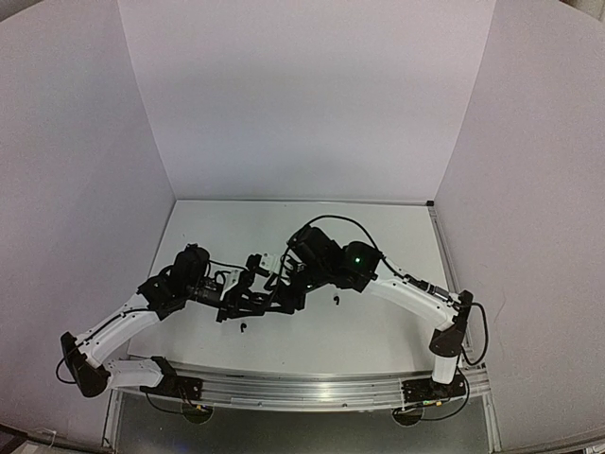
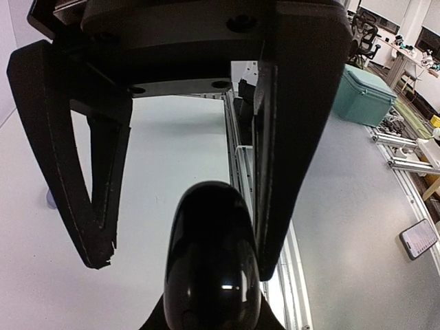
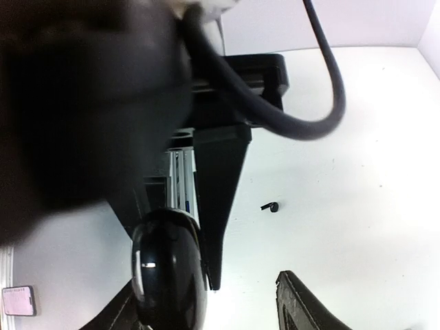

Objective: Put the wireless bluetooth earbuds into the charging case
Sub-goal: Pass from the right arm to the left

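Black gloss marks the case [image 2: 210, 261], clenched in the left gripper [image 2: 182, 267] at lower centre. It wants holding level. The right gripper [image 3: 249, 280] hangs released and empty. Best to straddle the loose earbud [image 3: 271, 206], mid-frame on the table [image 3: 371, 137], squarely — then pinch lightly.

Far table [image 1: 284, 222] strip free; arms [image 1: 331, 265] crowd centre around charging case [image 2: 210, 268].

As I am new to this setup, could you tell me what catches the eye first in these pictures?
The left arm and right arm meet mid-table in the top view. A glossy black charging case looms at the bottom of both wrist views. A tiny black earbud lies loose on the white table nearby.
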You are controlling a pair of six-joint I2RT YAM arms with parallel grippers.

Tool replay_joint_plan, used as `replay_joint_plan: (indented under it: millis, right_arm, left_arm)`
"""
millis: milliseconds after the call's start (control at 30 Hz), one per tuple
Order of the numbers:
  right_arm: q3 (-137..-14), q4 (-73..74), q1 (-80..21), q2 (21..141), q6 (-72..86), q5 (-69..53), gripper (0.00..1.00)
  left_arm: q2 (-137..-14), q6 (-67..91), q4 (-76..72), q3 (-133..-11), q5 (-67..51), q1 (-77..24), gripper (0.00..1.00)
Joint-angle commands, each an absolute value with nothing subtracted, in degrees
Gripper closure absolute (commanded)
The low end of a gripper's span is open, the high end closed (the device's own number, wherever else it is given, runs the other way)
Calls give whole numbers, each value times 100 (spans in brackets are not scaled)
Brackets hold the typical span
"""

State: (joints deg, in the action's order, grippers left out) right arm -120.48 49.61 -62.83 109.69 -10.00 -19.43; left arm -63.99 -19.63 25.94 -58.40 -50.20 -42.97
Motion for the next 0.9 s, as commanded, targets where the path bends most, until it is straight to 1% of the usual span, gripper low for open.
replay_joint_plan:
  millis: [0, 67, 167, 267, 400, 567, 867]
  right_arm:
    - [-11970, 4723, -6265, 10736, -842, -1845, 33]
    - [-11945, 4591, -6266, 10744, -789, -1814, 26]
    - [-11949, 4463, -6267, 10791, -758, -1914, 21]
    - [-11962, 4346, -6262, 10798, -732, -2073, 21]
    - [-11906, 4212, -6254, 10739, -712, -1869, 21]
    - [-11873, 4111, -6150, 10706, -578, -1687, 21]
    - [-11840, 4013, -5974, 10643, -319, -1783, 22]
  left_arm:
    - [-6193, -2067, 2202, -5762, -5070, -4324, 100]
    - [-6177, -2099, 2165, -5745, -5080, -4324, 100]
    - [-6175, -2148, 2161, -5739, -5087, -4324, 100]
    - [-6170, -2170, 2213, -5736, -5110, -4324, 100]
    - [-6149, -2205, 2220, -5730, -5117, -4324, 100]
    - [-6157, -2473, 2383, -5760, -5146, -4324, 100]
    - [-6170, -3081, 2717, -5779, -5142, -4324, 100]
